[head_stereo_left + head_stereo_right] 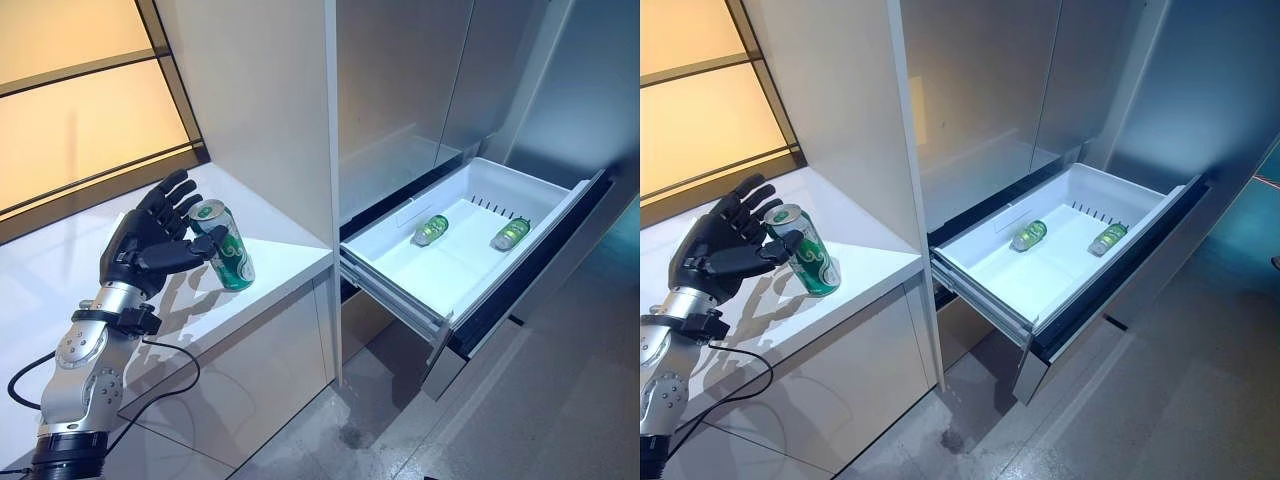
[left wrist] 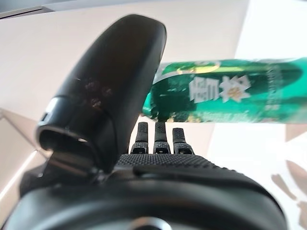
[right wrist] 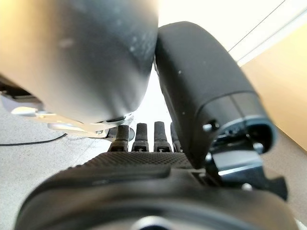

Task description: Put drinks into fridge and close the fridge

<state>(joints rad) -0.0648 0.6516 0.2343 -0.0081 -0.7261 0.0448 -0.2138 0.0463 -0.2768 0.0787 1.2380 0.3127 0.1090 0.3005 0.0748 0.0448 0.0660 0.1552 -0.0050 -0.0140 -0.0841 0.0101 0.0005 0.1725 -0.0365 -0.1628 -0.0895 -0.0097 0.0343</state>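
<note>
Green aluminium drink can (image 1: 228, 259) stood on white surface (image 1: 270, 262), left robot hand (image 1: 150, 245) spread around it, ungripped. Two green bottles (image 1: 431, 230) lay in open white fridge drawer (image 1: 400, 268); closing remained.

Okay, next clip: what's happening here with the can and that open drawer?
The robot's left hand is at a green can that stands on the white counter, thumb across the can's front and fingers straight behind it, not curled round it. The fridge drawer beside the counter is pulled out, with two green drinks lying inside. The right hand shows only in its own wrist view, holding nothing visible.
</note>
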